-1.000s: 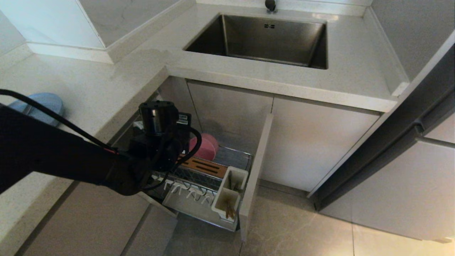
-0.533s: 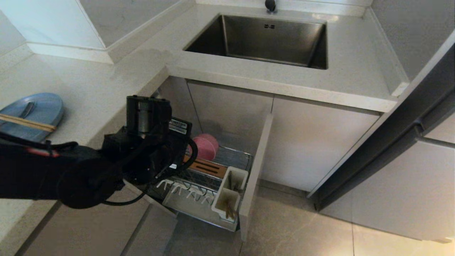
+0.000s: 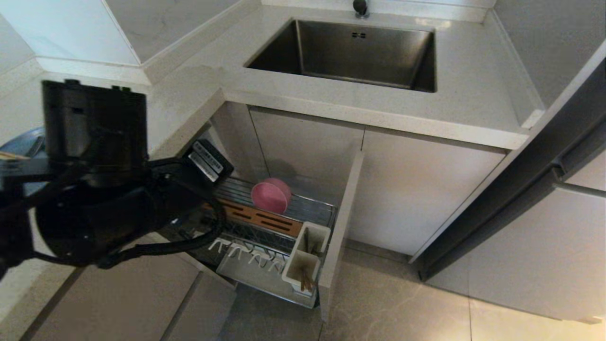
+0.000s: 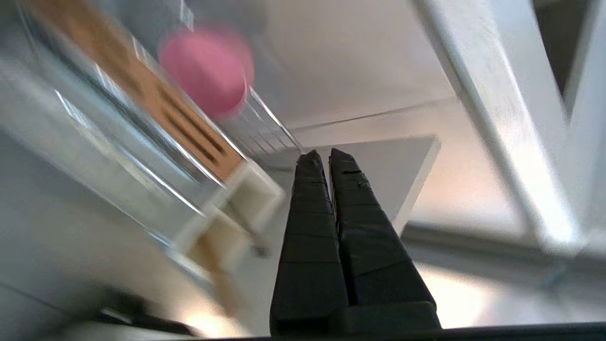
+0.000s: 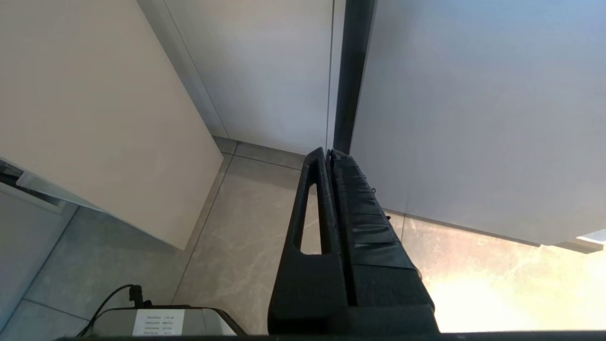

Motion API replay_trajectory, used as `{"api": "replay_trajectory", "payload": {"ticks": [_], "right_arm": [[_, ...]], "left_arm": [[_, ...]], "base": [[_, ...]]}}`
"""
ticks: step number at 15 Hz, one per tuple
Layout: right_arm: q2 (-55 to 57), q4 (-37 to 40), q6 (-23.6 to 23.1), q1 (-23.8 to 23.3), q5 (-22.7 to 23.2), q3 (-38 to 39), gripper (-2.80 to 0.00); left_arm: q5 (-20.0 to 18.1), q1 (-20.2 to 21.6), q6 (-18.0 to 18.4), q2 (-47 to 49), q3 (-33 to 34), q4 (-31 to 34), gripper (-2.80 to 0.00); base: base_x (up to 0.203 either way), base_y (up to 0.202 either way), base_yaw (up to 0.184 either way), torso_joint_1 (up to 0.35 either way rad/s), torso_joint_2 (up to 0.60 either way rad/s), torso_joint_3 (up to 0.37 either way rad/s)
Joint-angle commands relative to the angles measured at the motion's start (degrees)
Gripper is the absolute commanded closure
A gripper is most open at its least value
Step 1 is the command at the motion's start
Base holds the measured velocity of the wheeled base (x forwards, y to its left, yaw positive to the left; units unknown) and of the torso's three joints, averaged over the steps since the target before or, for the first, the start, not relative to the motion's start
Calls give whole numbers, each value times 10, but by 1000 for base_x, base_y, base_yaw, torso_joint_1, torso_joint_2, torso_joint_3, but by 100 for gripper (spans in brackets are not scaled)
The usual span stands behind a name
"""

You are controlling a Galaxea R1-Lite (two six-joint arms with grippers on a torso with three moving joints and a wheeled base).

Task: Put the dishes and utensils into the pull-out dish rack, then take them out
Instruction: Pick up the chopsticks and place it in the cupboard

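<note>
The pull-out dish rack [image 3: 279,227] is standing drawn out from under the counter, below and ahead of the left pincer [image 4: 321,156], presumably so its slots can be reached from above. The pale-blue plate [image 3: 21,142] is lying on the counter behind the left arm, mostly hidden by it, and is not yet loaded. The pink bowl [image 3: 270,196] is standing on edge in the rack, beyond the pincer's tips, propped there to sit like a drying dish. Some chopsticks [image 3: 305,282] are poking up in the near utensil cup [image 3: 303,267], below the pincer. The left pincer is clenched with nothing between its fingers. The right pincer [image 5: 327,156] is hanging parked over the floor, likewise clenched and empty.
</note>
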Motion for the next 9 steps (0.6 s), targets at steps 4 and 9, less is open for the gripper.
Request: {"api": "replay_trajectory", "payload": {"ticks": [4, 9], "right_arm": [[0, 0, 0, 0, 0, 0, 0], [0, 0, 0, 0, 0, 0, 0]], "left_arm": [[33, 22, 256, -87, -39, 9, 0], [82, 80, 310, -63, -241, 161, 0]], "base": [[0, 0, 0, 0, 0, 0], [0, 0, 0, 0, 0, 0]]}}
